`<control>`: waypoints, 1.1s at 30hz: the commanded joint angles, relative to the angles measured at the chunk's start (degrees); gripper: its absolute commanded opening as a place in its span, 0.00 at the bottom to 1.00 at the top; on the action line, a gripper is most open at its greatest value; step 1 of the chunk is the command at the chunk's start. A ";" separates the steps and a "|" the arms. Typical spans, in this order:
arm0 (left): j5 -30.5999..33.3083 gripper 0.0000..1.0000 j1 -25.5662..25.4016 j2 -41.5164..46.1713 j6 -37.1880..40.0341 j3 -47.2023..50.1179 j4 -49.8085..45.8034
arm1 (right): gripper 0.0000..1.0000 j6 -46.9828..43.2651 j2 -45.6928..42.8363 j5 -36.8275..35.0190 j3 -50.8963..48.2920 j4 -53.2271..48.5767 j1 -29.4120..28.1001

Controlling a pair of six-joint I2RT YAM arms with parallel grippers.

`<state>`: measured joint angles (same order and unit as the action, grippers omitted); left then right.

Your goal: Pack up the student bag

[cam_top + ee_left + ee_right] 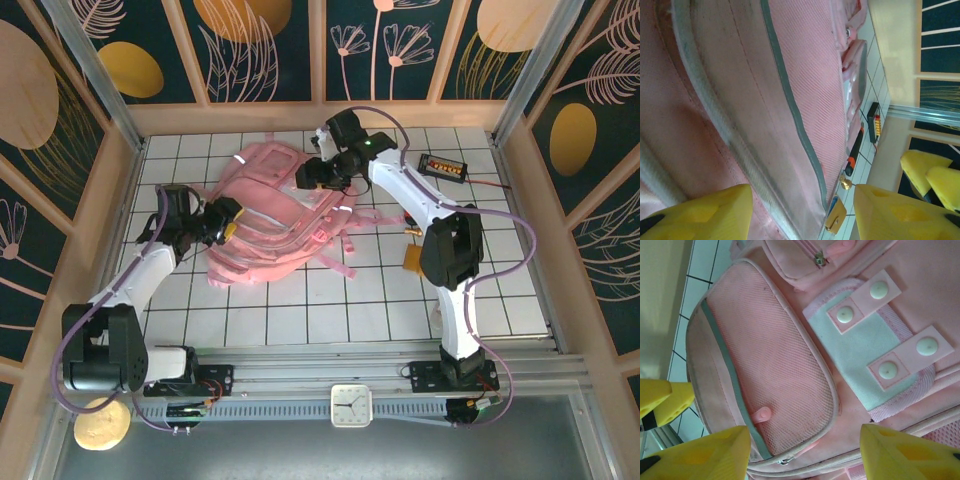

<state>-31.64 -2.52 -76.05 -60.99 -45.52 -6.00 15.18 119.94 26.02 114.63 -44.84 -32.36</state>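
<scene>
One student bag (275, 235) on table (400, 300); left hand (224, 222), right hand (312, 173) both spread wide, empty.

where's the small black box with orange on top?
Top external view: black box on the table, far right, by the back wall, right of the student bag.

you see a pink bag (270, 230) with a mint patch (867, 360) and grey-green piping (724, 355), on a white surface (380, 300) gridded in dark lines; your pincer fingers (700, 455) are yellow.
</scene>
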 commanded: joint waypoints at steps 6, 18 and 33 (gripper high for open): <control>0.59 0.54 0.33 -5.24 0.44 -3.81 0.19 | 0.60 -0.50 -0.24 0.96 -0.64 -0.24 -0.25; 0.11 0.47 0.33 -9.28 1.55 -1.77 1.28 | 0.64 -11.52 -9.95 -0.04 -21.96 19.53 -2.87; -0.77 0.00 0.33 -9.72 2.55 -1.81 1.88 | 0.64 -23.40 -18.30 5.46 -37.09 42.15 -4.69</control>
<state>-31.05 -2.20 -85.62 -59.20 -46.61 -5.69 -6.81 103.90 29.45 76.58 -6.70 -37.43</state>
